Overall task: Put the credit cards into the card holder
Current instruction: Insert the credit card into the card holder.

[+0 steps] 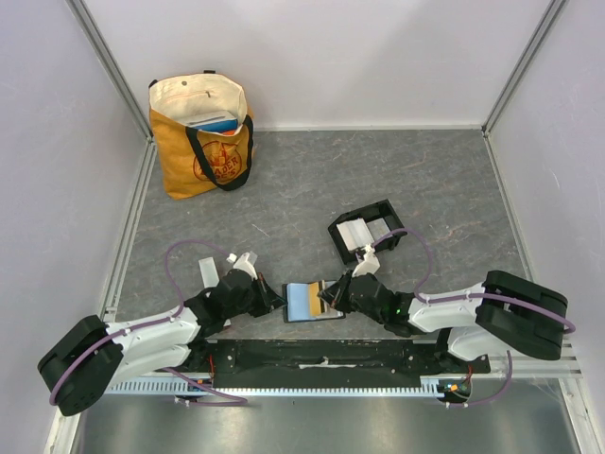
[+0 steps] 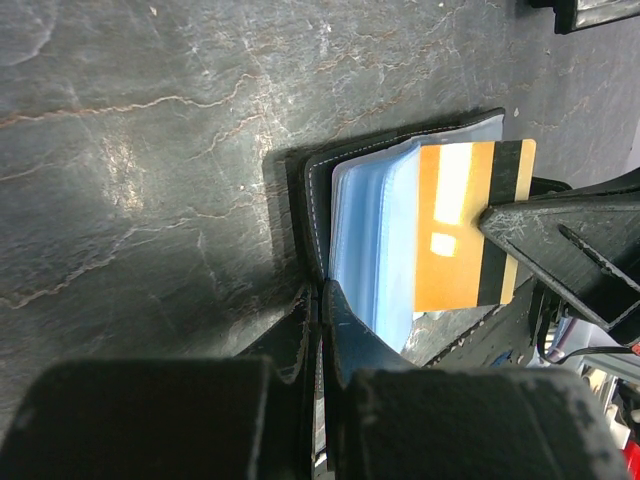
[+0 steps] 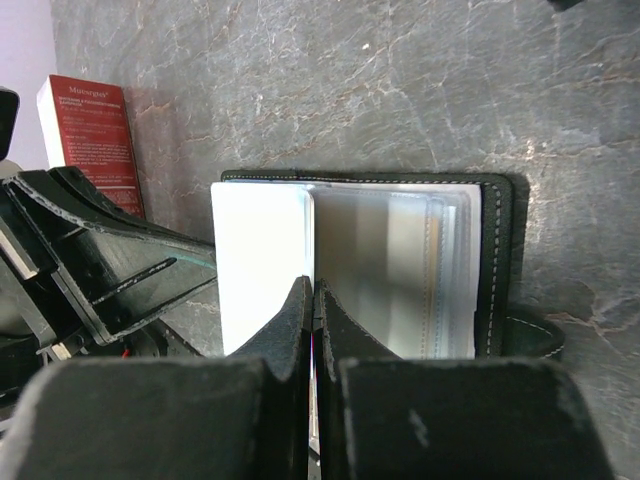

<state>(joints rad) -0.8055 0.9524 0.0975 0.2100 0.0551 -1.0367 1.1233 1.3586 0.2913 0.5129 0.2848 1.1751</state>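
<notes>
I'm looking at a grey, stone-patterned bench (image 1: 425, 180) boxed in by white walls (image 1: 331, 57), with a tan tote bag (image 1: 200, 132) at the upper left of the overhead frame.

A small black tray with low walls sits just right of centre. Pale cards (image 1: 361, 234) lie inside it.

Below it, near the bottom middle of the frame, the black card holder lies open between my two arms, showing its clear blue-tinted sleeves (image 2: 375, 240).

The orange-gold card (image 2: 455, 225) has a dark stripe along one edge and glare on its face. It sticks out past the sleeves on the right of the left wrist frame.

My right claw (image 3: 313, 295) is pinched shut on that card. My left claw (image 2: 320, 298) is clamped on the card holder's edge.

A red box (image 3: 95, 135) stands at the upper left of the right wrist frame.
</notes>
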